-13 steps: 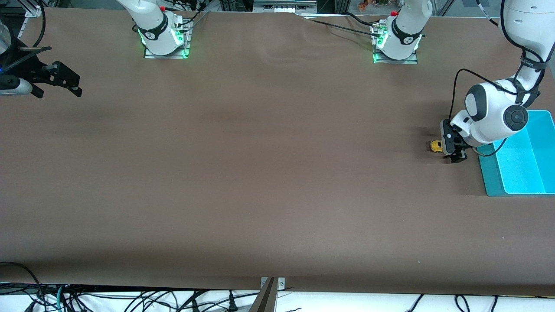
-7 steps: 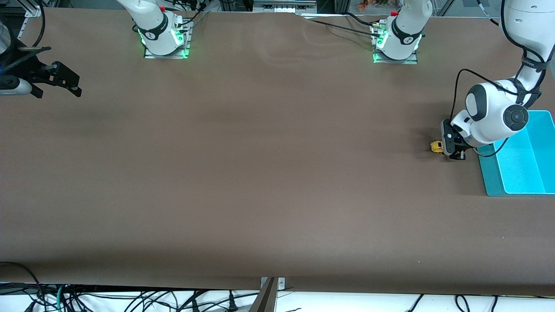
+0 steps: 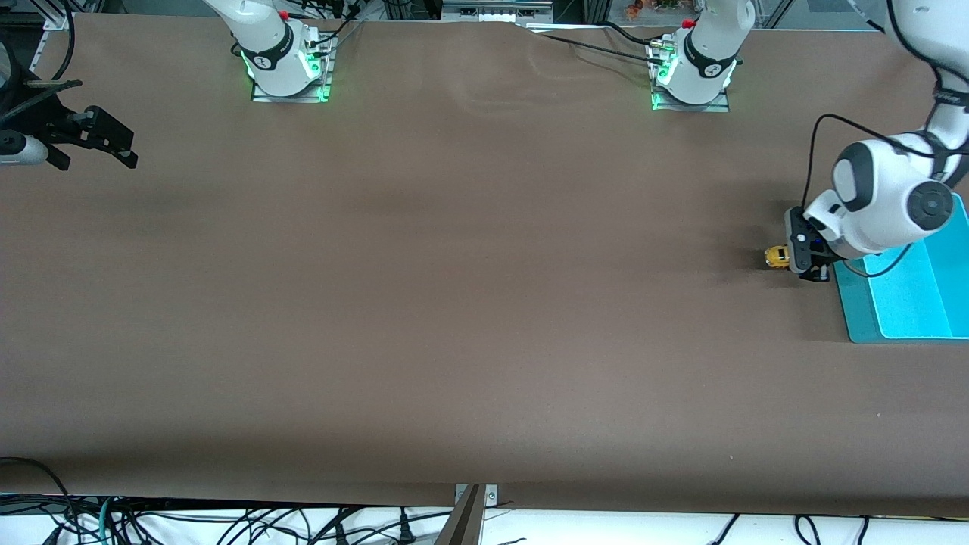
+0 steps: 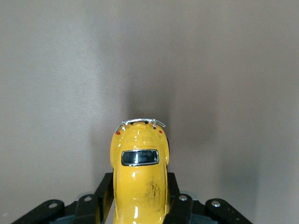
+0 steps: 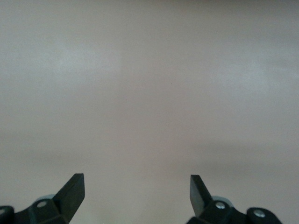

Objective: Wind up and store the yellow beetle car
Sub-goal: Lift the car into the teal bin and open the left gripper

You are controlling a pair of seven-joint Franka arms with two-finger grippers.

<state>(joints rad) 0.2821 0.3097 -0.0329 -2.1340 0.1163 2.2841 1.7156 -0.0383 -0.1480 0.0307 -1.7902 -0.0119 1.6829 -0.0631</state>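
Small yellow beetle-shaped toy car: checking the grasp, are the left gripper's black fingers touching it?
Touching. The left wrist view shows both fingers pressed against the yellow beetle car, with no gap.

The left gripper (image 3: 804,266) has closed its fingers (image 4: 105,193) onto the sides of the car (image 3: 777,257), which it only straddled a second ago. Gripper and car have since shifted together toward the bin (image 3: 908,314), at the left arm's end of the table.

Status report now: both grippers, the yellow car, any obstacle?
Left gripper shut on yellow beetle car, beside blue bin. Right gripper open, waiting at table's right-arm end. No obstacle seen.
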